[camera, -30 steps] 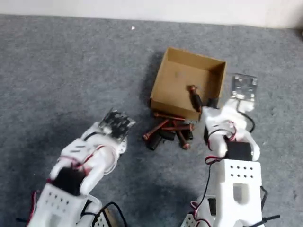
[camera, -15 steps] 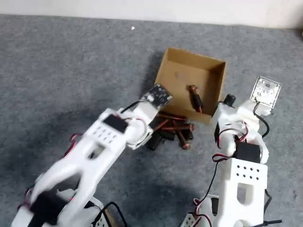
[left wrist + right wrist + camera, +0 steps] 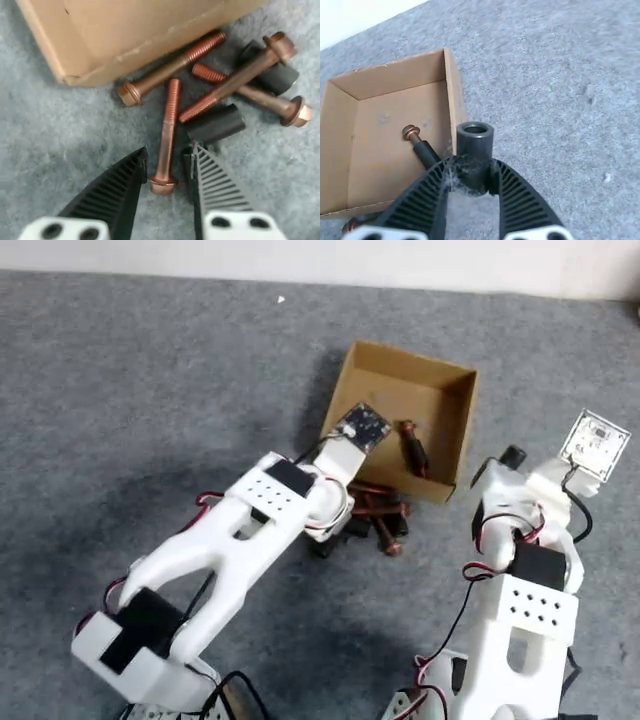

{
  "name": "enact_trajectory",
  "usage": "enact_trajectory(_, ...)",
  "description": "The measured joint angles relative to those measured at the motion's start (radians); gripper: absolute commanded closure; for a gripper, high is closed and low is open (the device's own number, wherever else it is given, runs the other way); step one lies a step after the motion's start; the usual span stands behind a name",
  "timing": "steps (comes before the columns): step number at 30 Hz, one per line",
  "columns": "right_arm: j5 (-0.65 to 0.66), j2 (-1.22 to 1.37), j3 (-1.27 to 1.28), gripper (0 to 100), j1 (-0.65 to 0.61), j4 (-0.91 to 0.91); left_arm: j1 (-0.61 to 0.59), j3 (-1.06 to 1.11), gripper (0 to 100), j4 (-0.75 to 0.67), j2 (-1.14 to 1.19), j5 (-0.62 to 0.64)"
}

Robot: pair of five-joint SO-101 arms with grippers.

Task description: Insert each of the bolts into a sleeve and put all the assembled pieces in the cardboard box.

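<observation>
Several copper bolts [image 3: 167,127] and black sleeves [image 3: 215,124] lie in a heap on the grey carpet, against the front wall of the cardboard box [image 3: 445,368]. My left gripper [image 3: 167,150] hangs open just above one bolt, a finger on each side of its shaft near the head [image 3: 162,185]. The left arm [image 3: 270,510] stretches over the heap [image 3: 385,520]. To the right of the box, my right gripper [image 3: 471,165] is shut on an upright black sleeve [image 3: 475,142], also seen as the sleeve [image 3: 512,456]. Inside the box lies one bolt with a sleeve on it [image 3: 412,447].
Grey carpet [image 3: 150,390] covers the table on all sides. The box wall [image 3: 125,30] rises right behind the heap, close to the left fingers. A white strip [image 3: 300,258] runs along the far edge.
The left arm has swung from the front left forward over the bolt heap. The right arm has drawn to the right, away from the box's front corner, with the sleeve in its grip.
</observation>
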Motion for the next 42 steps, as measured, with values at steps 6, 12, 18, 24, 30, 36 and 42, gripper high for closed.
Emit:
enact_trajectory(6,0.0,0.0,0.0,99.3,0.002,0.0,-0.006,-0.012,84,-0.063,0.089,0.002)
enact_trajectory(12,0.0,0.0,0.0,99.3,0.002,0.0,-0.041,-0.02,84,-0.103,0.146,0.002)
enact_trajectory(18,0.0,0.0,0.0,99.3,0.002,0.0,-0.046,-0.026,84,-0.103,0.149,0.002)
enact_trajectory(24,0.0,0.0,0.0,99.3,0.002,0.0,-0.046,-0.026,95,-0.103,0.153,0.002)
enact_trajectory(30,0.0,0.0,0.0,99.3,0.002,0.0,-0.044,-0.094,96,-0.084,0.233,0.003)
enact_trajectory(36,0.0,0.0,0.0,99.3,0.002,0.0,-0.044,-0.227,100,0.048,0.318,0.003)
enact_trajectory(42,0.0,0.0,0.0,99.3,0.002,0.0,-0.044,-0.245,100,0.1,0.305,0.008)
